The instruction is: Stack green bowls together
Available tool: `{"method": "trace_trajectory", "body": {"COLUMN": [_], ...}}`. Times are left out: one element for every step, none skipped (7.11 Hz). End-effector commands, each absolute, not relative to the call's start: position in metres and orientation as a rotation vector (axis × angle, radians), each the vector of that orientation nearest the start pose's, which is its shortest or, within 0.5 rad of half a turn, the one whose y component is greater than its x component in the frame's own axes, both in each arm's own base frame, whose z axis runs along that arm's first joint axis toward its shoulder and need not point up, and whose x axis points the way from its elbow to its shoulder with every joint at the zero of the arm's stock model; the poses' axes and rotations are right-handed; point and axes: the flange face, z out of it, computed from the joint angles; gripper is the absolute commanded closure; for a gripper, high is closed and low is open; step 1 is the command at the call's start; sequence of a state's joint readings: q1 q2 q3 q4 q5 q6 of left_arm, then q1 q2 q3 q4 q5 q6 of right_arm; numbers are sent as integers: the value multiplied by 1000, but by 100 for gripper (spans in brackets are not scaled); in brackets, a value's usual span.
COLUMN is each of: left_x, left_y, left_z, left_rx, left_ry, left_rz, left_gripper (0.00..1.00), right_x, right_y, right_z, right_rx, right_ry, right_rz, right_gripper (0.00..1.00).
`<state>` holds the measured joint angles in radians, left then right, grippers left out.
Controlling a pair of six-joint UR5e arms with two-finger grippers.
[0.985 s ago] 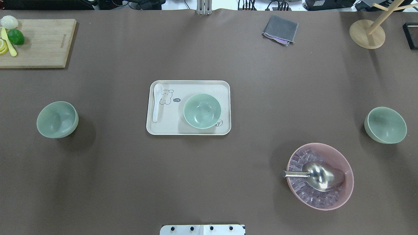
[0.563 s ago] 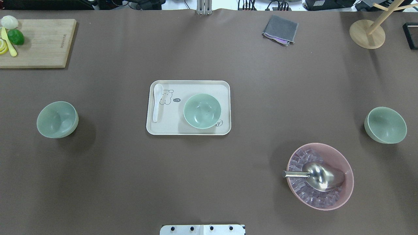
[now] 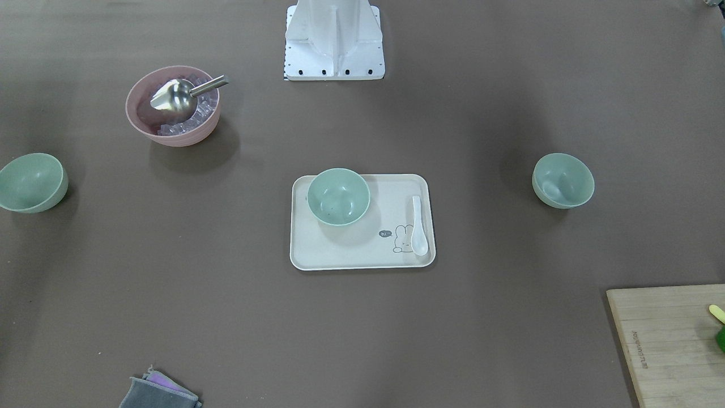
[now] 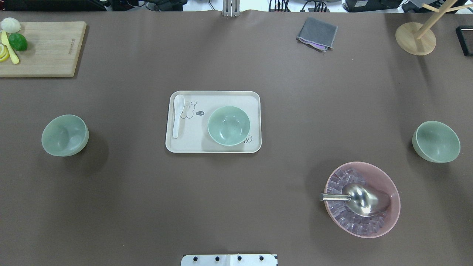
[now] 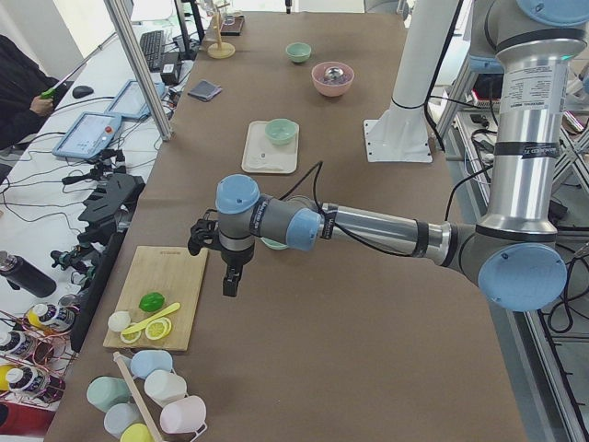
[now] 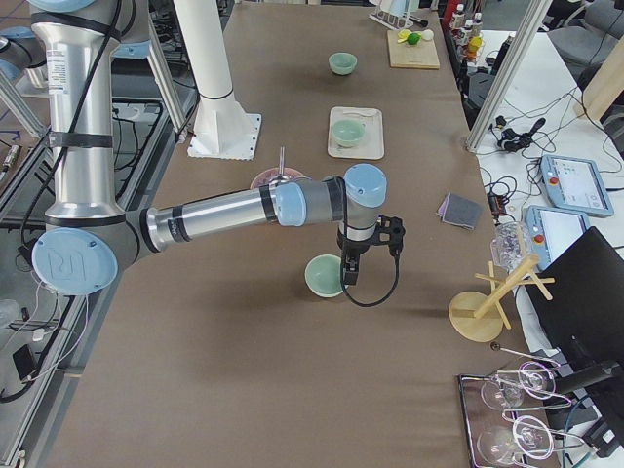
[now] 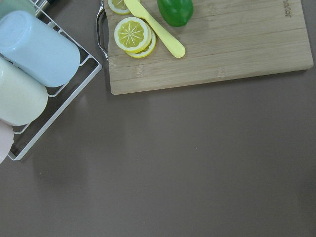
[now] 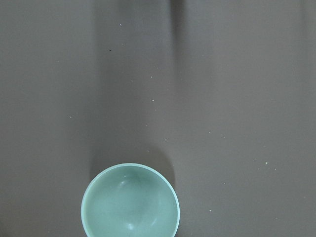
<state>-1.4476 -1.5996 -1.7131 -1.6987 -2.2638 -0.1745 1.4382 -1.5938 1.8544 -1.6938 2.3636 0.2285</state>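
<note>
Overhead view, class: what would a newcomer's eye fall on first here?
Three separate mint bowls strung left to right: the left green bowl, the middle green bowl on the cream tray, the right green bowl. Then the pink bowl of ice with a metal scoop, at the near right.

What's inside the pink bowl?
A metal scoop lies on a heap of clear cubes, with its handle reaching the rim of the pink bowl. The cubes under the scoop and the bowl's bottom are covered.
</note>
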Motion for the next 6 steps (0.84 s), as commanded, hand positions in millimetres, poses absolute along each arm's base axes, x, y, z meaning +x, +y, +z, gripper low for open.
{"method": "trace_trajectory", "body": {"left_x": [19, 39, 57, 86, 114, 123], "left_y": [-540, -540, -537, -530, -528, -526], "left_z": [532, 526, 520, 519, 511, 511], "left_rx": [180, 123, 142, 160, 178, 190], "left_ry": [781, 826, 843, 857, 854, 832], "left_rz": [34, -32, -23, -3, -27, -28], "left_gripper": [2, 2, 2, 2, 2, 2], "right_x": [-3, -3, -4, -8, -16, -25], "right_y": [-481, -482, -482, -482, -481, -480], "right_z": [541, 540, 538, 537, 531, 525], "right_rx": [-14, -11, -12, -26, -27, -25], "right_ry": [-806, -803, -806, -820, -820, -822], "right_rz": [33, 33, 33, 49, 45, 27], "right_gripper": [0, 0, 0, 0, 0, 0]}}
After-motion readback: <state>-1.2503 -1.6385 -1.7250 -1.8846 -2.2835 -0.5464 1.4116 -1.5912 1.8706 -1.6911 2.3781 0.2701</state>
